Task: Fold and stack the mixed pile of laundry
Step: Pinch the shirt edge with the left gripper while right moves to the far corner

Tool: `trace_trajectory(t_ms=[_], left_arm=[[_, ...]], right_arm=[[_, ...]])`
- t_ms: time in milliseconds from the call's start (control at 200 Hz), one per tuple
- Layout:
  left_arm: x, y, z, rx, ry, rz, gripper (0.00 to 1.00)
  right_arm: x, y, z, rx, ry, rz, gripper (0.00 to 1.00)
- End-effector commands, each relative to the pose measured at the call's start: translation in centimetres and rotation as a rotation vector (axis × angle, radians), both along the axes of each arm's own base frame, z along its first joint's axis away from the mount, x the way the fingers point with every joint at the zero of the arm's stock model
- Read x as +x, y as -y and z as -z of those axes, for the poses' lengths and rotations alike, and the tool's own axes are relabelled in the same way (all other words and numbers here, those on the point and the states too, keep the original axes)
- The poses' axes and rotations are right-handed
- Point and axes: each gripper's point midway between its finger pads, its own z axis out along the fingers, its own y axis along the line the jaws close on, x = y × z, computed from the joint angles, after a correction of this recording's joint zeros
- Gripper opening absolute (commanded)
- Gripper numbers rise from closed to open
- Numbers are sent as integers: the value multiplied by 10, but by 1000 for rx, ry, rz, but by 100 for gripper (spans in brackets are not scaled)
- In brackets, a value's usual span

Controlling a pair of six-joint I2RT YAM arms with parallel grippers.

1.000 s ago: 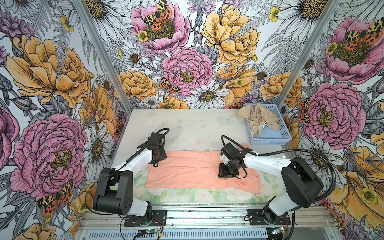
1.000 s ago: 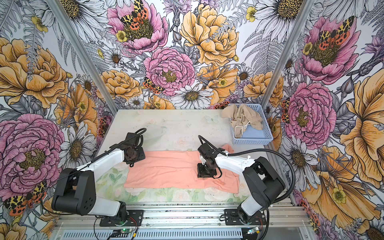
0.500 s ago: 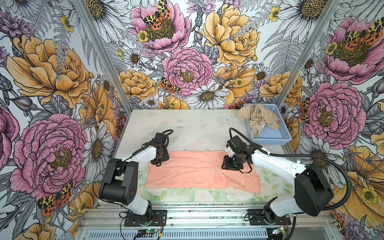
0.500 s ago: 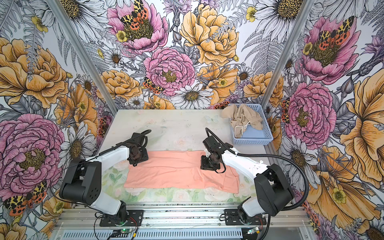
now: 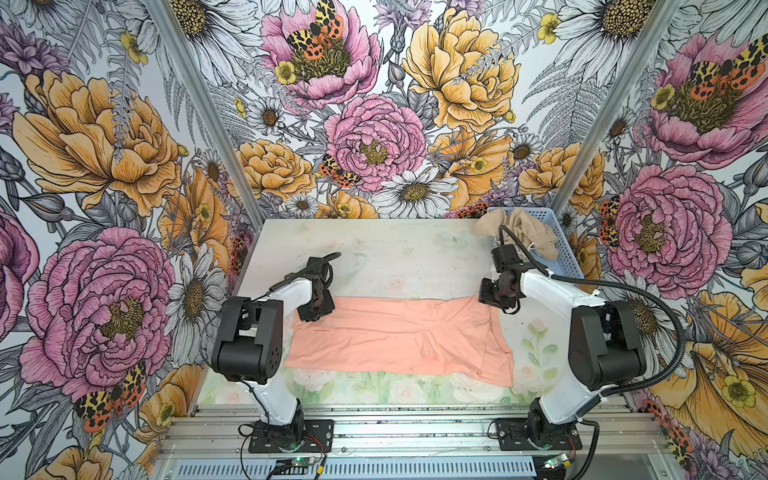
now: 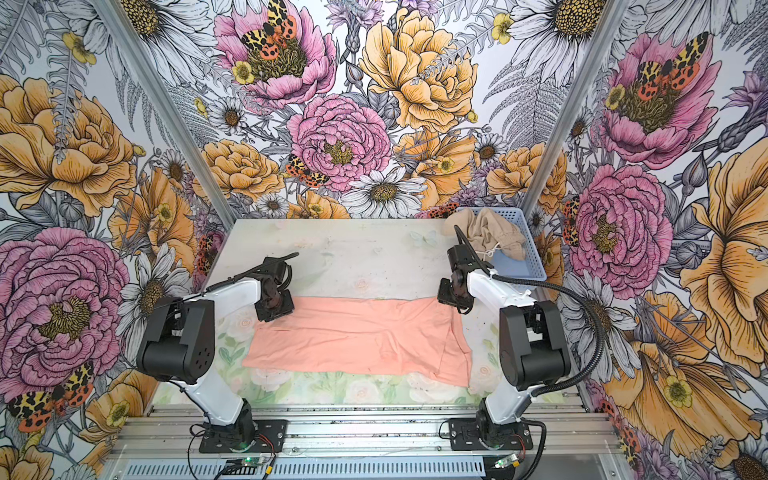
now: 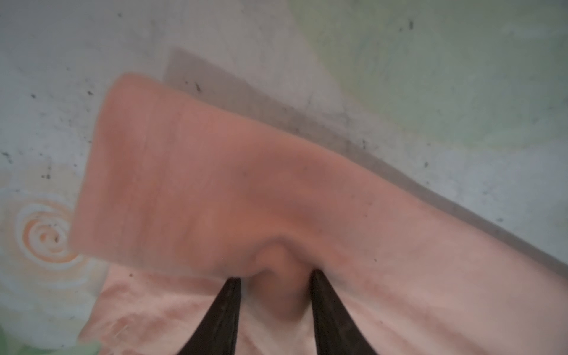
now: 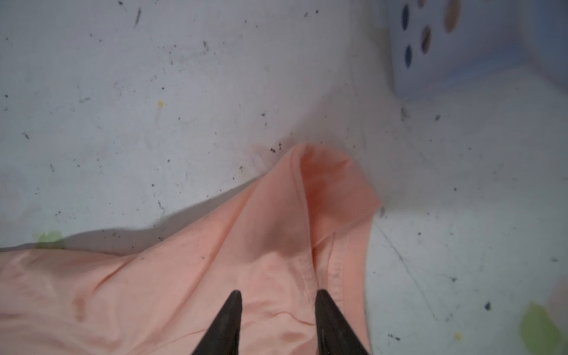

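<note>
Your left pincer [image 7: 273, 276] is closing on a small pucker of the salmon-peach T-shirt [image 5: 395, 336] between its fingertips at the shirt's far left corner. In the left wrist view, the flap beyond the tips is lifted off the desk [image 5: 395, 257] and casts a shadow on it. Your right pincer [image 8: 276, 295] stands spread, its tips astride a stitched hem with flat cloth between them and nothing gathered. Over the last second this pincer has travelled from the middle of the shirt to the far right corner, while the left one has barely shifted. Judged from that, both pincers are now placed at the two far corners, ready for a fold of the far edge toward you, though neither has yet taken hold. In both top views the shirt lies as a long band across the near half of the desk, between the two arms, its near right corner trailing loose. The beige-tan garment [image 5: 519, 232] sits crumpled in the light blue perforated basket [image 5: 565, 257] at the far right, just beyond the right pincer, not yet folded.
</note>
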Motion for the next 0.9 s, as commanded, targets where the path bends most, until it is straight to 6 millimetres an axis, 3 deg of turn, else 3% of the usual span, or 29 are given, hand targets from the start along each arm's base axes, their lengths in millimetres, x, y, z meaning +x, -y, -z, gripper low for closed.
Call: trace_trajectory(t_ms=[0, 205, 395, 681, 836, 896], left_arm=[[-17, -21, 18, 19, -101, -28, 39], [-17, -27, 18, 18, -108, -39, 39], [-20, -30, 18, 17, -114, -46, 38], [-22, -32, 19, 11, -116, -57, 37], [-26, -37, 20, 5, -122, -70, 37], [-28, -39, 20, 0, -124, -76, 36]], right_arm=[[25, -2, -5, 9, 68, -23, 43], [44, -15, 2, 69, 103, -25, 43], [54, -21, -3, 98, 142, -29, 39], [54, -14, 17, 59, 112, -13, 19], [61, -5, 12, 19, 143, 6, 0], [63, -2, 8, 16, 153, 12, 0]])
